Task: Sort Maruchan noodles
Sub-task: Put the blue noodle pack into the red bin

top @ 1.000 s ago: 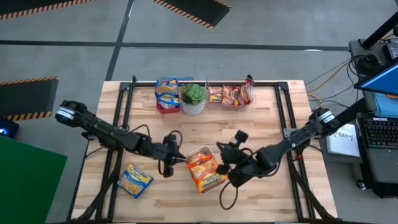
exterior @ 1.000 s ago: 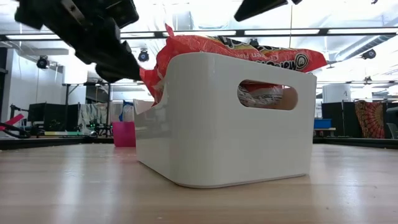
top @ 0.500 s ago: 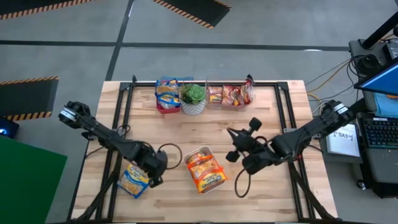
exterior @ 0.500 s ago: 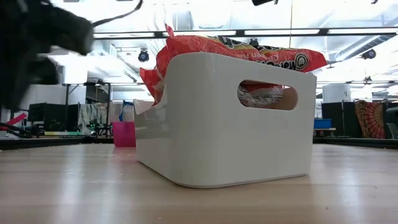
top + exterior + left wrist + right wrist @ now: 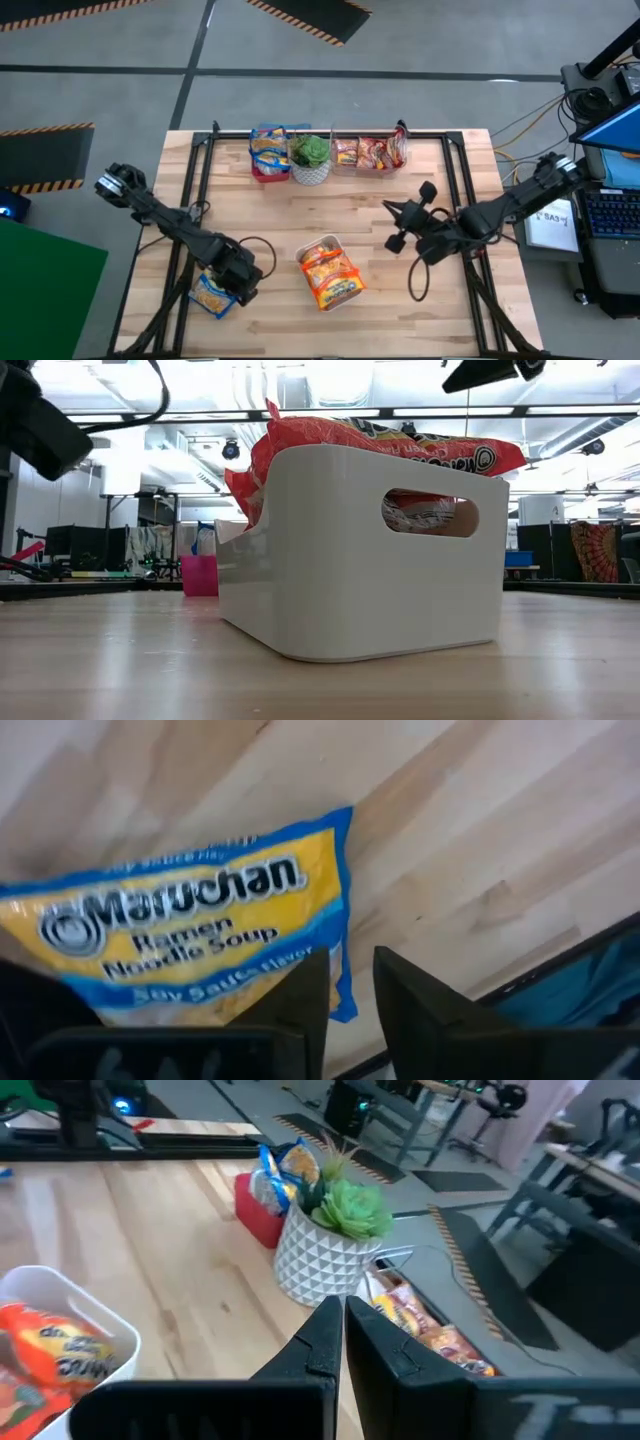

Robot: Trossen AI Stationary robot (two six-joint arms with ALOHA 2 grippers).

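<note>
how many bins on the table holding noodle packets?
3. A pink bin at the far edge, left of the plant; a clear bin right of the plant; a white bin near the front middle. One blue packet lies loose by the left claw.

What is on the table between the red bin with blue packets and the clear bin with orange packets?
In the high view, a green plant in a white pot stands between the red bin and the clear bin.

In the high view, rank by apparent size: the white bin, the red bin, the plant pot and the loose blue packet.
Largest to smallest, seen from above:
1. white bin
2. loose blue packet, partly hidden under the left gripper, so its rank against the bins is unsure
3. red bin and plant pot, too alike to separate
</note>
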